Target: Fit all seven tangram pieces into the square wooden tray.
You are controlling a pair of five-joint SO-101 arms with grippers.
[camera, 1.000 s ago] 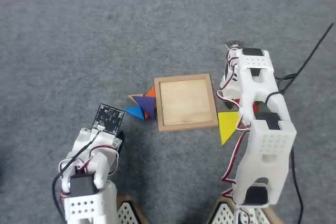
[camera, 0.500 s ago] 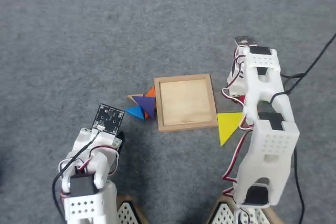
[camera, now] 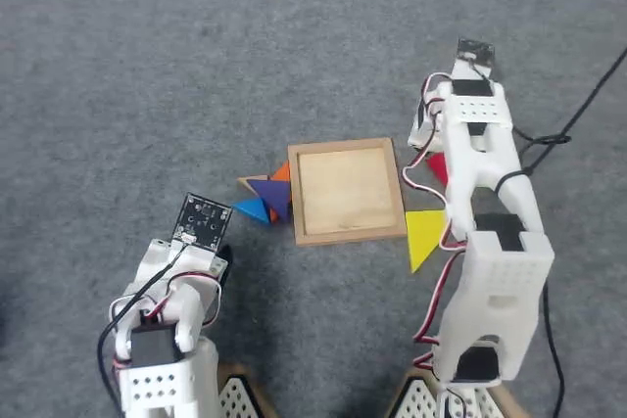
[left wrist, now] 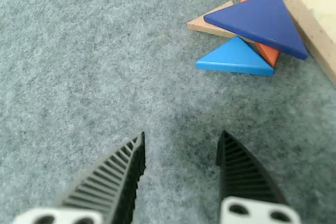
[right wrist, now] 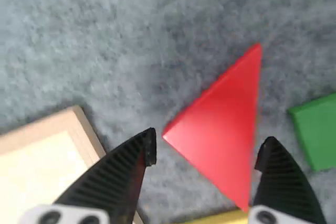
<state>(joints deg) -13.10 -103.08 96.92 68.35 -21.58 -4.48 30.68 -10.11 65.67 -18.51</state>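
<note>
Straddling the red triangle (right wrist: 222, 128), right jaws spread (wooden tray (right wrist: 85, 129) beside).

A grey cloth (camera: 147, 85) lay under everything, fuzzy and matt like felt. The tray (camera: 351, 233) was pale bare wood, smooth and dull. The red triangle (right wrist: 223, 135) and dark blue triangle (left wrist: 260, 22) looked like painted wood with a soft sheen. The fingers (left wrist: 126, 174) of the left gripper (left wrist: 181, 142) were black ribbed plastic, and the arm shells (camera: 495, 276) were matt white plastic.
</note>
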